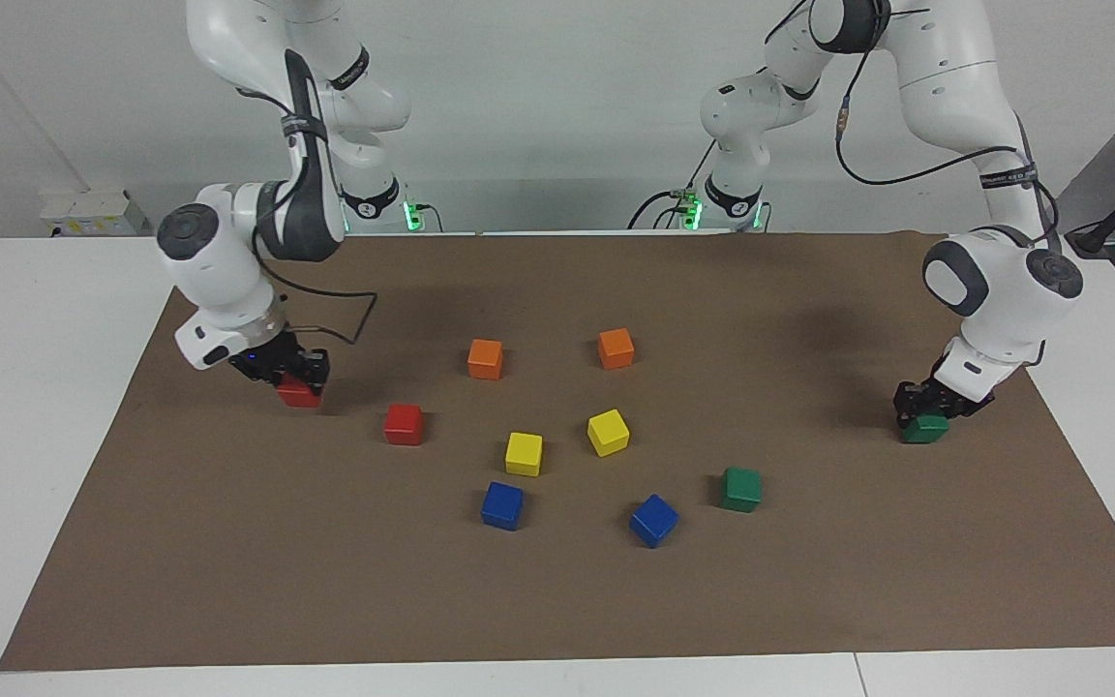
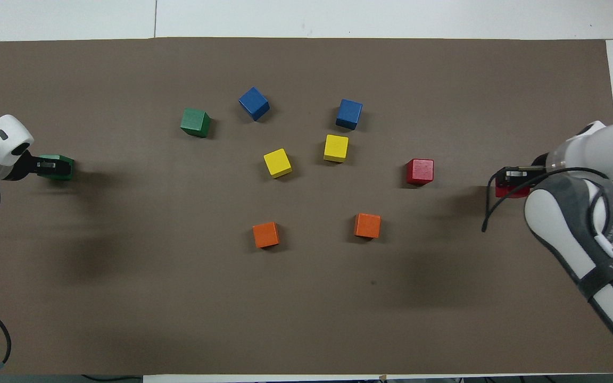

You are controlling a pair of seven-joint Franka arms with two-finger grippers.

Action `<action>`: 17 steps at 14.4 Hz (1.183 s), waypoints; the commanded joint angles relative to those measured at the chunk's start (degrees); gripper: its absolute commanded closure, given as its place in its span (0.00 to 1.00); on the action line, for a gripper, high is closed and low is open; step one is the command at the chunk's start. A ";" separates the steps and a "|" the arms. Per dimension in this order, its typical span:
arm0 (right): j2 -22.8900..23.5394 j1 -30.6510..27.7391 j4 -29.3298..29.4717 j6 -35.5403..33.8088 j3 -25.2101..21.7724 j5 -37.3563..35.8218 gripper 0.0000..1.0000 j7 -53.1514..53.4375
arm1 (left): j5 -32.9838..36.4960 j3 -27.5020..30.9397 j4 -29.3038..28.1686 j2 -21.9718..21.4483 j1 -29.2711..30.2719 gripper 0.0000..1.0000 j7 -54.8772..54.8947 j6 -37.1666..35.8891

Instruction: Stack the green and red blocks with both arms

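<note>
My right gripper [image 1: 292,371] clamps a red block [image 1: 299,392] over the mat, toward my right arm's end from the loose red block [image 1: 404,424]. Left gripper [image 1: 925,405] grips a green block [image 1: 924,427]; loose green block [image 1: 741,489] lies farther out, toward that red one.

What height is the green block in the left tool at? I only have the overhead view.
Observer: In the facing view the green block in the left tool sits low, at the mat or barely above it. I cannot tell whether it touches.
Operator: And the red one in the right tool?
Observer: The red block in the right tool is higher, clear of the mat.
Operator: Any lights at the arm bases?
Observer: Yes, green lights glow at both bases, outside your view.
</note>
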 commanded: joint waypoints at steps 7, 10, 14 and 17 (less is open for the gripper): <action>7.56 -2.58 2.59 6.44 0.86 0.30 0.93 -6.07 | 0.55 -0.80 18.15 1.17 -8.26 0.00 -13.56 -17.59; 8.01 -2.49 2.59 7.24 0.86 0.30 0.93 -7.04 | 0.20 -0.88 18.97 2.23 -15.93 0.00 -24.76 -15.23; 8.01 -2.23 2.50 7.33 0.78 -0.40 0.93 -9.50 | -0.68 -0.71 24.05 8.71 -24.89 0.00 -32.24 -14.09; 8.01 -2.22 2.33 7.41 0.77 -0.49 0.91 -10.12 | -0.68 -0.80 25.56 11.19 -26.76 0.00 -33.22 -12.51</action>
